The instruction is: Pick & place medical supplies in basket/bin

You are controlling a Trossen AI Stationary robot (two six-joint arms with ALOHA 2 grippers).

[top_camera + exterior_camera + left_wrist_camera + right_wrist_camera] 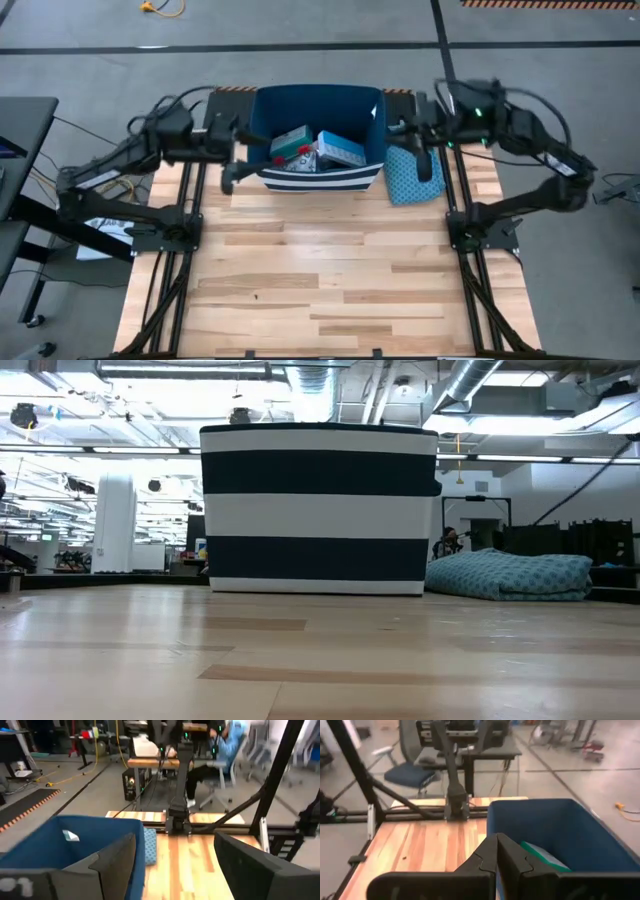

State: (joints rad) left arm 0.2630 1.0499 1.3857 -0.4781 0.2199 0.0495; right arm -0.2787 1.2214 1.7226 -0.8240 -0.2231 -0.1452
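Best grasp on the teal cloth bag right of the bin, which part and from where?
Probably the cloth bag's free right edge, coming straight down. It lies flat and soft on the table, its left side against the bin, so a top pinch there looks clearest. The right gripper hangs over it.

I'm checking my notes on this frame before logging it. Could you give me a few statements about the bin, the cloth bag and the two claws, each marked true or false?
1. The navy bin stands at the far edge of the table. True.
2. The bin is empty. False: the high view shows boxes lying in it, among them a teal-and-red box.
3. The teal cloth bag lies inside the bin. False: it lies on the table beside the bin, on the right arm's side.
4. The left claw is open. True: the left wrist view shows a wide gap between its fingers.
5. The right claw is open. False: its fingers meet in the right wrist view.
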